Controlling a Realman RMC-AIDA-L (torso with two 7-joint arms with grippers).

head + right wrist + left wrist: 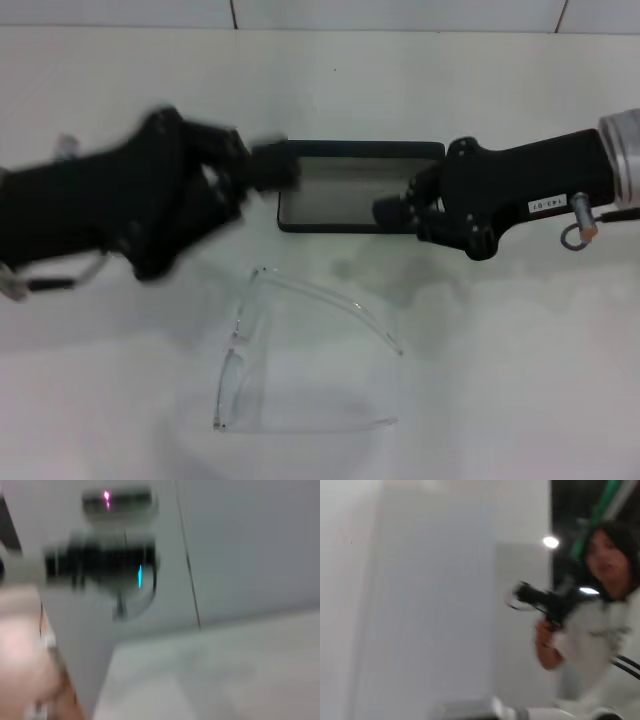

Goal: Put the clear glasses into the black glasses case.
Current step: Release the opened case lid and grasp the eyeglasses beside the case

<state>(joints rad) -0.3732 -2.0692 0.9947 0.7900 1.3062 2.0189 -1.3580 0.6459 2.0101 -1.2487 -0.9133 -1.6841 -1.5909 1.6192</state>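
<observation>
The black glasses case [345, 227] lies open in the middle of the white table, its grey lining facing up. The clear glasses [300, 365] rest on the table just in front of the case, nearer to me, with nothing touching them. My left gripper [272, 166] is high above the table, blurred by motion. My right gripper [392, 209] is in the air too. Neither wrist view shows the case or the glasses.
The white table [520, 360] stretches around the case, and a tiled wall [400, 12] lines its far edge. The left wrist view looks out at a person [600, 625] holding a black device. The right wrist view shows wall panels and blurred equipment [100, 565].
</observation>
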